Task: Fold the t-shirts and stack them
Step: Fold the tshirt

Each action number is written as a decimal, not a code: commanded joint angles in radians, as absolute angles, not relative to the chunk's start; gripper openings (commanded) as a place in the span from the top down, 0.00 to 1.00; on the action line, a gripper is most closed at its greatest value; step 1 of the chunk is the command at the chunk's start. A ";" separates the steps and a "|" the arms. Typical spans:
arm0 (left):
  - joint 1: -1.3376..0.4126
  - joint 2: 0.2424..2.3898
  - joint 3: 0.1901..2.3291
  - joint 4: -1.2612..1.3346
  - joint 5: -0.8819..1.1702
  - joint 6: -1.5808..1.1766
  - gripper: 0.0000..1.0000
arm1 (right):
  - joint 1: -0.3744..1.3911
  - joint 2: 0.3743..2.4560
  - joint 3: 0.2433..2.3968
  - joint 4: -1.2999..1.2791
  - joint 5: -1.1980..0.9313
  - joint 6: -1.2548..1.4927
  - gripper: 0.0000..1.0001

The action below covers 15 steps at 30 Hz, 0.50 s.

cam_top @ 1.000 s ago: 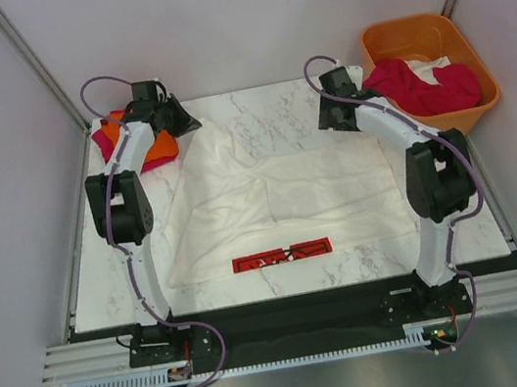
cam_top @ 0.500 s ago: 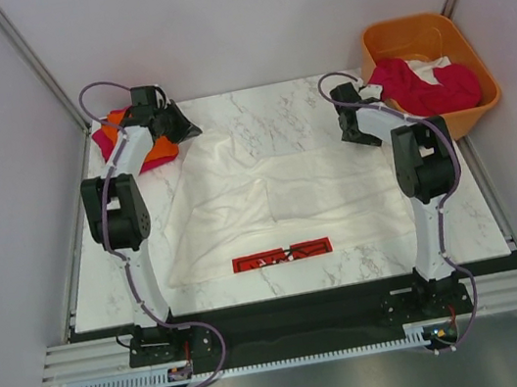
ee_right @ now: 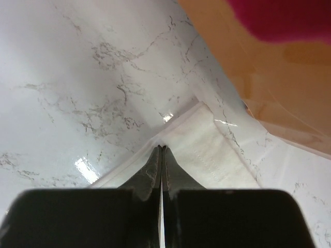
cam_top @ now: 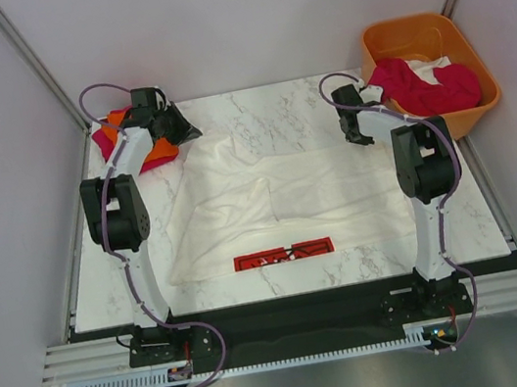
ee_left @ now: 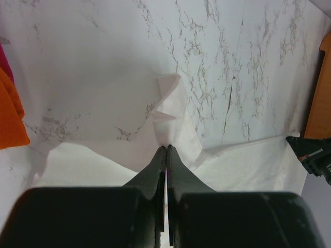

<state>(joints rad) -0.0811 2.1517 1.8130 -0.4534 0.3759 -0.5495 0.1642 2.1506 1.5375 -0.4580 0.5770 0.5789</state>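
Note:
A white t-shirt (cam_top: 279, 195) lies spread on the marble table, its red logo panel (cam_top: 282, 254) near the front edge. My left gripper (cam_top: 184, 130) is at the shirt's far left corner, shut on a raised fold of white cloth (ee_left: 173, 111); its closed tips (ee_left: 166, 149) meet at the fabric. At the far right corner, my right gripper (cam_top: 360, 133) is shut on the stitched hem (ee_right: 207, 147), tips (ee_right: 162, 148) pinched together on the edge. A folded orange t-shirt (cam_top: 160, 150) lies on a magenta one (cam_top: 109, 139) at the far left.
An orange plastic tub (cam_top: 409, 25) stands off the table's far right corner, holding a crumpled magenta-red shirt (cam_top: 420, 89) and a white one (cam_top: 433, 70). Its wall (ee_right: 269, 88) is close to my right gripper. Grey walls enclose the table on three sides.
My right arm swung out to the shirt's far right corner and its jaws closed on the hem. The left gripper stayed shut and barely moved.

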 commanded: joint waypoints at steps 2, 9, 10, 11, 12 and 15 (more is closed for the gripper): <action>-0.086 2.083 1.818 -0.426 0.384 -0.537 0.98 | 0.137 2.158 1.511 -0.479 0.520 0.575 1.00; -0.086 2.003 1.789 -0.426 0.379 -0.522 0.98 | 0.138 2.083 1.506 -0.469 0.427 0.538 1.00; -0.086 1.991 1.784 -0.429 0.379 -0.519 0.98 | 0.137 2.069 1.505 -0.471 0.416 0.526 1.00; -0.086 1.967 1.781 -0.431 0.379 -0.515 0.98 | 0.137 2.054 1.503 -0.471 0.410 0.522 1.00; -0.086 1.954 1.776 -0.436 0.376 -0.512 0.98 | 0.137 2.025 1.499 -0.472 0.402 0.515 1.00; -0.086 1.890 1.738 -0.443 0.365 -0.497 0.98 | 0.137 1.974 1.483 -0.471 0.361 0.502 1.00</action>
